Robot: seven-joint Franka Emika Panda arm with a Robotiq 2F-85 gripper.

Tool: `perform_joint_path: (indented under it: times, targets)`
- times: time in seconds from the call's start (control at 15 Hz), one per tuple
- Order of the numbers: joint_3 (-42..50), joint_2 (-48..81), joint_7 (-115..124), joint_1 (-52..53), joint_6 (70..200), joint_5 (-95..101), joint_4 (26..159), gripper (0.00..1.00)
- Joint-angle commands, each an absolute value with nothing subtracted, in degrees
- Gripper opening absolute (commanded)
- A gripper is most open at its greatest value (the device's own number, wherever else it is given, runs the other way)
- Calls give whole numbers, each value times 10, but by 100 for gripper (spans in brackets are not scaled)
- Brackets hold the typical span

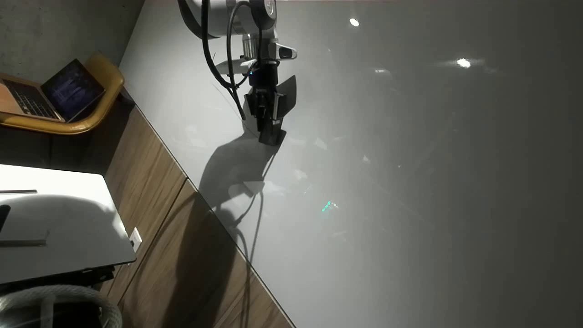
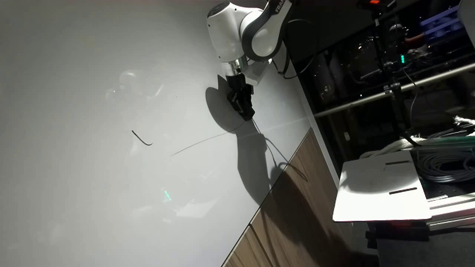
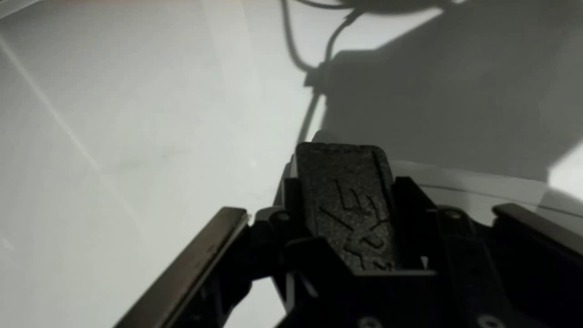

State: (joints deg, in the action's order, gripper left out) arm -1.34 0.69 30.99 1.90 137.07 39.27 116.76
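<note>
My gripper (image 3: pixel 347 189) is shut on a dark grey rectangular block (image 3: pixel 341 168), which looks like an eraser with scratched lines on its face. The black fingers press on its two sides. In both exterior views the gripper (image 1: pixel 268 116) (image 2: pixel 241 100) points at a glossy white surface (image 1: pixel 387 182) (image 2: pixel 92 167), with the block (image 1: pixel 272 137) (image 2: pixel 249 114) at its tip. I cannot tell whether the block touches the surface. A thin dark line (image 2: pixel 207 139) runs from near the block across the surface. A short, thicker dark mark (image 2: pixel 141 138) is farther off.
Wood panels (image 1: pixel 150 182) border the white surface. An orange chair (image 1: pixel 102 77) holds an open laptop (image 1: pixel 73 91). A white slotted plate (image 1: pixel 59 223) also shows in an exterior view (image 2: pixel 382 193), near coiled cables (image 2: pixel 445 167) and a metal rail (image 2: pixel 426 81). Cables hang along the arm.
</note>
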Motion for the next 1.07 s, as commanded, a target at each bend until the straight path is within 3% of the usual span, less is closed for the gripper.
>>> perform_joint_path:
  times: [0.0,1.0]
  targets:
    - [-40,25,307,45,1384,385,1136,29]
    - [-119,137,274,177,1351,323,1016,29]
